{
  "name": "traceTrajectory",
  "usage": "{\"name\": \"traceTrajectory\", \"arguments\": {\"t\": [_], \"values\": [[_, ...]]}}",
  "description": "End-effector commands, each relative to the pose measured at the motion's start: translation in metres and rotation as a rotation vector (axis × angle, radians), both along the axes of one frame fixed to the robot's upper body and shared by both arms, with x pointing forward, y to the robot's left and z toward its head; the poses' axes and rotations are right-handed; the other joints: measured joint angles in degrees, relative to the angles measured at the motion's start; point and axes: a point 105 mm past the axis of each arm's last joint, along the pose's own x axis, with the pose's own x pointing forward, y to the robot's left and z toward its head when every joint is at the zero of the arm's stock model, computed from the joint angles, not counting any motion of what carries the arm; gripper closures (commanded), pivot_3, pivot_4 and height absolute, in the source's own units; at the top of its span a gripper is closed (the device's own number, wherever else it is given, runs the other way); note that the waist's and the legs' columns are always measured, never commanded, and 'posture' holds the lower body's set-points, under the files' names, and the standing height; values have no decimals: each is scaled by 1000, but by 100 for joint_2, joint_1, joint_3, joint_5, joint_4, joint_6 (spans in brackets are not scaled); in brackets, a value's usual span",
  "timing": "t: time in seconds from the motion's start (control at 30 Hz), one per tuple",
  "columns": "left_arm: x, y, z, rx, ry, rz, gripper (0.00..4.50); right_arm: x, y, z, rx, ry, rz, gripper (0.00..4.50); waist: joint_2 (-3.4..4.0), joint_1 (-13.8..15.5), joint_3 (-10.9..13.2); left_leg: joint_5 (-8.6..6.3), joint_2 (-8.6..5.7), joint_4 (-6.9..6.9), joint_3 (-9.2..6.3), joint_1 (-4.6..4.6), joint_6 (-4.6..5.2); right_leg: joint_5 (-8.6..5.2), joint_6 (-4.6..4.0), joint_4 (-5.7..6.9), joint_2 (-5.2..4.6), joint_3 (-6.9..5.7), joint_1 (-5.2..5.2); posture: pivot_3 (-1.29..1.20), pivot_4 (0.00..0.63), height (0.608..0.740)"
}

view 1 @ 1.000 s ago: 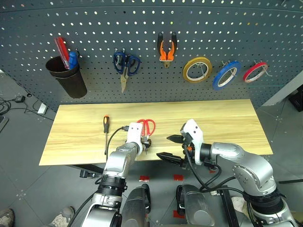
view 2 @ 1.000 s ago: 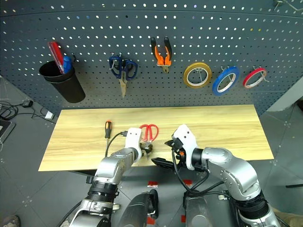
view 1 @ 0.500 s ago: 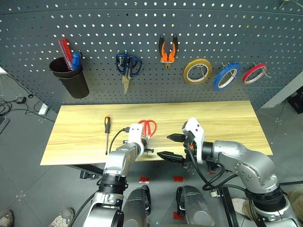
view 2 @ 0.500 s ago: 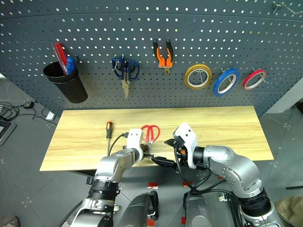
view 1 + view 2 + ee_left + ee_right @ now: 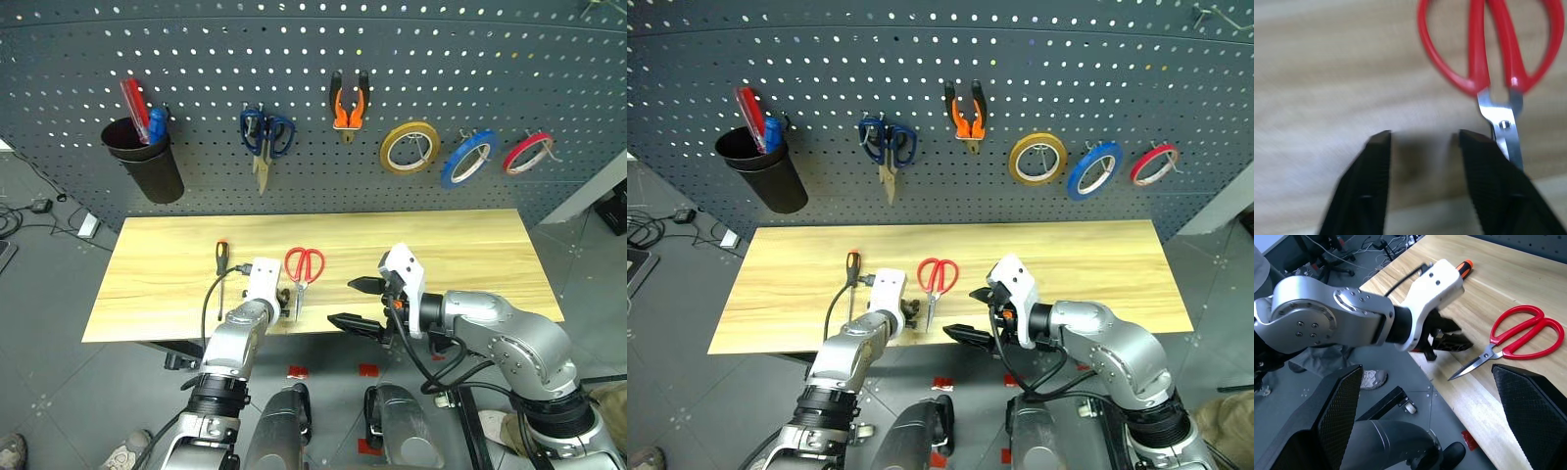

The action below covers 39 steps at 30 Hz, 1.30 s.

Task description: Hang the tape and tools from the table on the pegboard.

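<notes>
Just at three o'clock of the left gripper, whose jaws stand apart and empty, the red scissors lie on the table, blades toward six, the wide-open right gripper farther off.

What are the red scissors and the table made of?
The red scissors look like shiny red plastic handles with bare, bright metal blades, probably steel, that catch the light. The table seems to be pale wood with a smooth matte top; long streaky grain lines run along it.
</notes>
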Motion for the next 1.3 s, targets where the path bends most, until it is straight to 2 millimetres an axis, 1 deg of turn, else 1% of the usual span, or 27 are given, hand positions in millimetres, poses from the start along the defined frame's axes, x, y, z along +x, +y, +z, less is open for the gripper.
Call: {"name": "traceTrajectory", "arguments": {"t": [0.03, 0.13, 0.2, 0.27, 0.37, 0.5, 0.7, 0.8, 0.9, 0.97, 1.03, 1.1, 1.2, 1.3], "values": [[3, -10, 22, 17, -74, -64, 1479, -1, -1, 13, 30, -38, 23, 0, 0, -1, 0, -4, 0, 1, 3, 0, 1, 0, 0, 0, 0, 3, 0, -278, 251, 740], [-1, -20, 18, 4, -24, -118, 1479, 0, -3, 13, 28, -43, 23, 0, 0, -4, 0, -12, 0, 1, 5, 1, -2, 0, 0, 0, 0, 2, 0, -278, 251, 740], [-3, -25, 11, -11, 25, -127, 1479, 0, -3, 13, 28, -43, 22, 0, 0, -6, 0, -15, 0, 1, 5, 0, -2, -1, 1, -1, 0, 1, 0, -265, 244, 740], [-5, -31, -2, -51, 119, -117, 1479, 0, -3, 13, 27, -41, 23, 0, 0, -5, 0, -16, 0, 1, 6, 0, -1, -1, 2, -1, 1, 1, 0, -268, 242, 740], [-6, -41, -9, -78, 179, -129, 1479, 0, -3, 12, 23, -41, 27, 0, -1, -4, 0, -17, 0, 7, 7, 0, 0, -2, 2, 0, 2, 0, 1, -269, 241, 740], [-11, -40, -23, -94, 267, -96, 1479, 2, -4, 12, 22, -38, 27, 0, -2, -6, 0, -18, -1, 8, 9, 2, 1, -2, 3, 2, 2, 2, 2, -272, 241, 740], [-16, -39, -35, -143, 350, -67, 1479, 3, -7, 12, 18, -31, 32, 0, -1, -5, -4, -18, 0, 10, 9, 6, 1, -1, 3, 5, 3, 4, 5, -273, 240, 740], [-17, -40, -37, -158, 365, -78, 2060, 3, -8, 13, 26, -19, 35, 0, -1, -5, -8, -18, -1, 12, 9, 10, 1, -1, 3, 7, 3, 6, 7, -273, 240, 740], [-18, -38, -38, -156, 381, -84, 2895, 4, -10, 13, 10, -30, 48, 0, -1, -8, -8, -18, 0, 12, 10, 10, 1, -1, 3, 7, 3, 6, 8, -281, 239, 740], [-18, -36, -38, -157, 388, -81, 3568, 5, -12, 11, -39, -79, 66, 0, -1, -8, -8, -18, -1, 12, 11, 10, 1, -1, 3, 6, 3, 8, 8, -280, 239, 740], [-18, -35, -39, -158, 392, -80, 4146, 6, -13, 9, -76, -114, 78, 0, -2, -6, -9, -18, -1, 13, 13, 10, 1, -1, 3, 6, 3, 8, 8, -280, 238, 740], [-19, -34, -39, -159, 394, -80, 4164, 8, -14, 6, -101, -136, 79, 0, -2, -7, -14, -18, -1, 12, 12, 10, 1, -1, 3, 6, 3, 8, 8, -278, 237, 740], [-19, -32, -39, -157, 394, -81, 4164, 17, -18, -3, -200, -207, 60, 0, 0, -7, -19, -17, -1, 12, 13, 12, 0, -1, 3, 8, 3, 8, 8, -276, 233, 740], [-20, -30, -39, -158, 391, -80, 4164, 20, -19, -3, -214, -231, 65, 0, 0, -6, -24, -17, -1, 13, 15, 12, 0, 0, 5, 7, 2, 10, 8, -276, 227, 740]]}}
